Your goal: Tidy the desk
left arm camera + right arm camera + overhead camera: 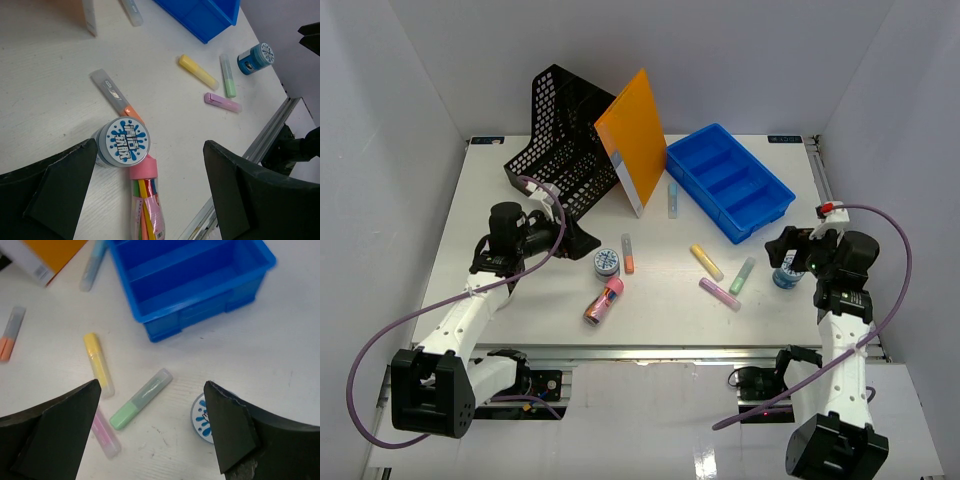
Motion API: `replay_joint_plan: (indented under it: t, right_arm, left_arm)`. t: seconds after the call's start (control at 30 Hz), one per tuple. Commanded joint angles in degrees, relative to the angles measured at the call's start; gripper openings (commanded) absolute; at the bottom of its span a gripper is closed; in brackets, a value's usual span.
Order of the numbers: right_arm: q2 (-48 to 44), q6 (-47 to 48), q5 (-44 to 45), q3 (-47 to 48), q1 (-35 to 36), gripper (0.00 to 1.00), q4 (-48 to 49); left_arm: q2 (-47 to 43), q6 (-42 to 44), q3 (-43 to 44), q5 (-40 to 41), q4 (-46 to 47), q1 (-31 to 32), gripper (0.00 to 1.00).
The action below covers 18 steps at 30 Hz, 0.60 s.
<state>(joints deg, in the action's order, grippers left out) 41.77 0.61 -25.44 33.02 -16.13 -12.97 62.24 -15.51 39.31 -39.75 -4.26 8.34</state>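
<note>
Left hand: left gripper (149,150) is spread wide, pinches nothing, and hangs well above the desk.
Right hand: right gripper (152,385) is spread wide too, with nothing between its fingers.
Task thing: the large flat white desk (660,300) lies under both grippers, with loose items scattered on it.
Progress: judged to be at the very start; nothing appears put away.
Tray: the blue plastic compartment tray (200,315) sits ahead of the right gripper; the compartments in view hold nothing.
Under left gripper: a round jar with a blue-and-white printed lid (121,142) sits by its left finger. A pink-capped clear tube of coloured pencils (145,200) lies against or just beside the jar; which cannot be told. An orange highlighter with a clear cap (116,95) lies just ahead.
Under right gripper: a green highlighter (141,399) lies between the fingers in view. A yellow highlighter (98,362) and a pink highlighter (106,435) lie toward its left finger. A second blue-lidded jar (202,417) is partly hidden by its right finger.
Farther off: a black mesh file holder (560,140) stands ahead of the left gripper, with a flat orange folder (635,125) leaning tilted on it. A pale clear pen (672,200) lies at the folder's foot.
Left to do: probably every pen, both jars and the tube still need a place.
In the way: the jar and tube crowd each other, so a clean grasp looks awkward. The tilted folder may slip if bumped.
</note>
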Motion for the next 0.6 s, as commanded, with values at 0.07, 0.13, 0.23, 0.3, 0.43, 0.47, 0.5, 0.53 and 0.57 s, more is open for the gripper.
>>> replay_joint_plan:
  t: [0.07,0.13,0.23,0.3,0.43,0.47,0.5,0.53,0.57]
  right_arm:
    - [-3.1,24.4,-31.4,-3.6,0.1,0.90,-3.7]
    - [-2.0,31.3,-35.6,-2.6,0.1,0.90,-8.8]
    - [-0.6,30.6,-37.7,-2.6,0.1,0.90,-8.1]
    - [0.6,30.5,-37.1,-1.9,0.1,0.90,-8.2]
    - [3.0,30.5,-37.0,-0.7,0.1,0.90,-8.4]
    - [3.4,30.7,-37.4,-0.5,0.1,0.90,-8.6]
    - [3.6,31.2,-37.8,-0.4,0.1,0.90,-8.8]
    - [3.6,31.9,-38.2,-0.3,0.1,0.90,-9.1]
    - [3.4,32.2,-38.5,-0.5,0.1,0.90,-9.2]
  left_arm:
    - [-1.2,-0.9,1.0,-0.2,0.1,1.7,0.98]
    - [-1.5,-1.2,0.6,1.0,-0.5,2.3,0.98]
    - [-2.4,-1.6,0.1,2.4,-0.8,3.3,0.98]
    - [-2.9,-1.7,-0.3,3.4,-0.8,4.1,0.98]
    - [-3.6,-1.7,-1.0,5.7,-1.1,5.8,0.98]
    - [-3.8,-1.8,-1.1,6.7,-1.4,6.4,0.98]
    - [-4.1,-1.9,-1.3,7.8,-1.7,7.0,0.98]
    - [-4.5,-2.1,-1.5,9.1,-2.0,7.6,0.98]
    - [-5.3,-2.4,-1.7,11.3,-2.6,8.5,0.98]
